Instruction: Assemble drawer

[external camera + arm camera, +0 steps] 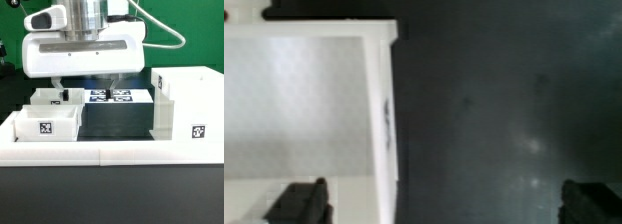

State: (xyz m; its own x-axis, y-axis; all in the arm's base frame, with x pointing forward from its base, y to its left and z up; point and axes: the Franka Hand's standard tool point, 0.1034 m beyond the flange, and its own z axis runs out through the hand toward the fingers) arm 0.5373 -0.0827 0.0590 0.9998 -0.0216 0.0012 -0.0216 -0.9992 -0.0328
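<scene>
The drawer's tall housing (186,100) stands at the exterior view's right, with a tag on its front. One small open-top tray (45,122) sits at the front left. A second tray (55,97) sits just behind it. My gripper (88,85) hangs open and empty over the second tray and the black table. In the wrist view, one fingertip (299,200) is over a white tray (304,100) and the other (594,200) is over bare table. The tray's side wall (390,100) lies between them. My gripper (446,203) holds nothing.
The marker board (112,96) lies flat behind the middle of the table, partly under my hand. A low white rail (110,152) runs along the table's front edge. The black table (115,120) shows between the trays and the housing.
</scene>
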